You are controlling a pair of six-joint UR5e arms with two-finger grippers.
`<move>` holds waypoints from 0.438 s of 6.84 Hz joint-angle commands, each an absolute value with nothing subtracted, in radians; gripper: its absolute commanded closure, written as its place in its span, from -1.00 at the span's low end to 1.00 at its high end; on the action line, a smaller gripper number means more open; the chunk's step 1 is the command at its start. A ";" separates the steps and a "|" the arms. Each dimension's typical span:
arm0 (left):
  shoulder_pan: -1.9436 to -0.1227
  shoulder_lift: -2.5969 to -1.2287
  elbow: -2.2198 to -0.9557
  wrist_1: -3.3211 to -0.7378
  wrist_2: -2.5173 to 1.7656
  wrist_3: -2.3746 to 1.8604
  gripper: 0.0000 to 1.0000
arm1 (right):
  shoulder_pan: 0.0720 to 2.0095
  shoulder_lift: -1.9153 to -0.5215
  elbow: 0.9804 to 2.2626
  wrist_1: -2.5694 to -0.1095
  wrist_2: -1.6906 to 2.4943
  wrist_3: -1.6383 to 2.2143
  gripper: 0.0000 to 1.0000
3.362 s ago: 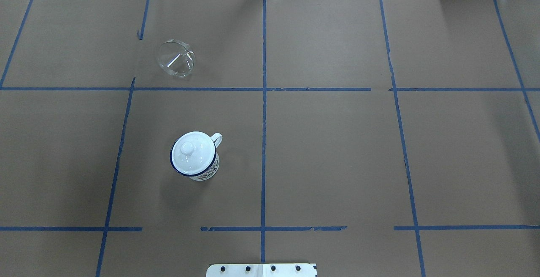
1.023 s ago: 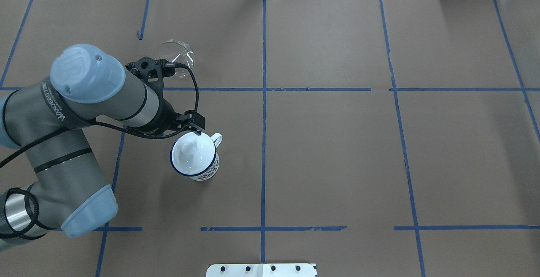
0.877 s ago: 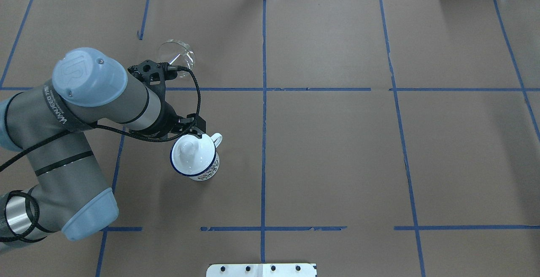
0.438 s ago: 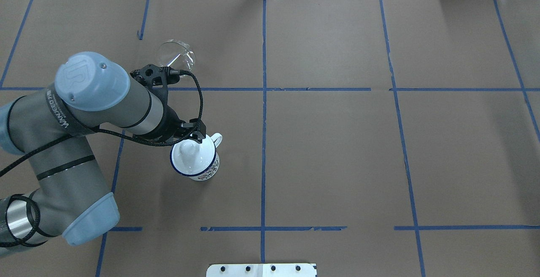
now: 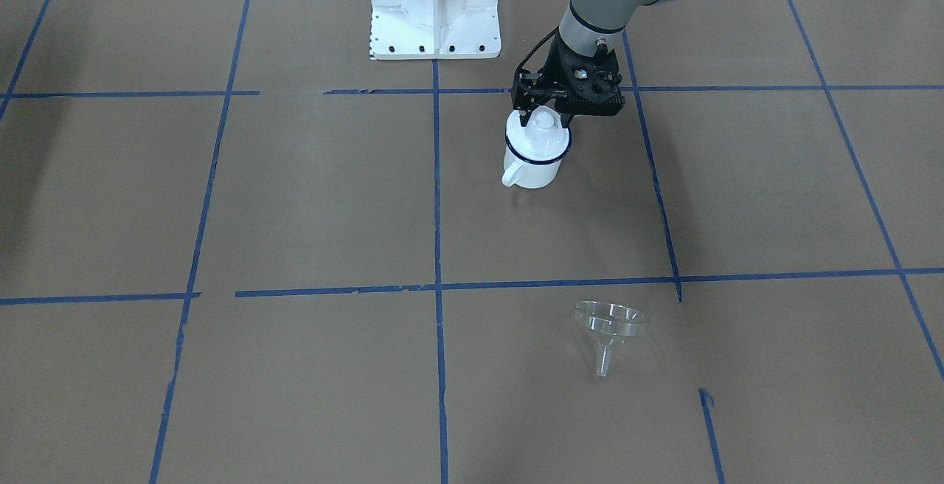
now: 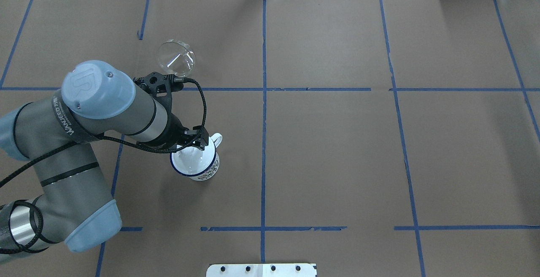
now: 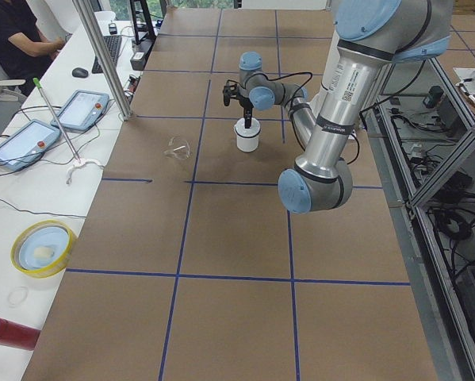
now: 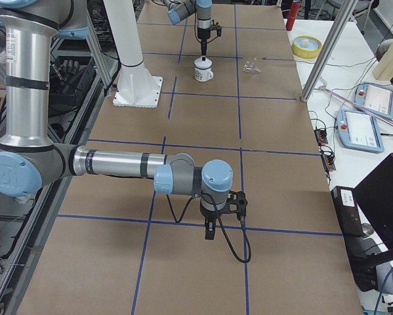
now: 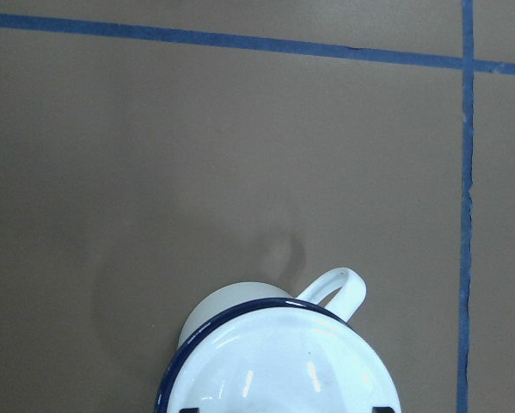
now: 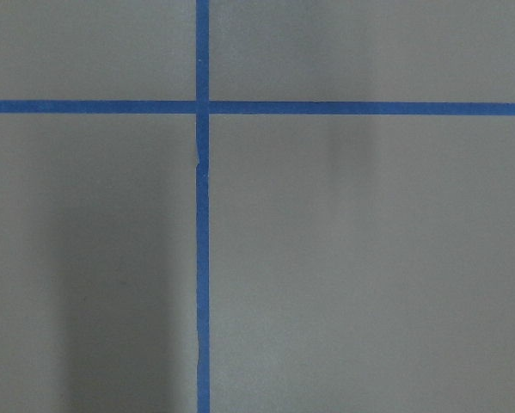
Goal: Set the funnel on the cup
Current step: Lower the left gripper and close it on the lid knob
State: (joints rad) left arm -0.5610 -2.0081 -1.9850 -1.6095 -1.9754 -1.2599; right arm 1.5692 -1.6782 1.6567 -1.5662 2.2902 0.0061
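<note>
Exterior front-facing view, left pincer (image 5: 543, 113) spread wide, fingers low over the white knobbed lid (image 5: 540, 140) on the enamel mug (image 5: 532, 169), clear funnel (image 5: 611, 325) lying on its side on the table (image 5: 295, 211), well apart from the mug, right pincer (image 8: 210, 231) elsewhere, cannot tell its spread.

Bright, even light from above; faint soft shadows on the table (image 6: 337, 163); the funnel (image 6: 176, 58) glints; focus sharp.
</note>
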 commanded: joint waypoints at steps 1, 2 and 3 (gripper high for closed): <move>-0.555 -2.008 -1.985 -1.609 -1.976 -1.261 -0.38 | 1.569 -1.678 1.657 -1.566 2.290 0.006 -1.00; -0.552 -2.008 -1.985 -1.609 -1.976 -1.261 -0.35 | 1.569 -1.678 1.657 -1.566 2.290 0.006 -1.00; -0.549 -2.008 -1.985 -1.609 -1.976 -1.261 -0.28 | 1.569 -1.678 1.657 -1.566 2.290 0.006 -1.00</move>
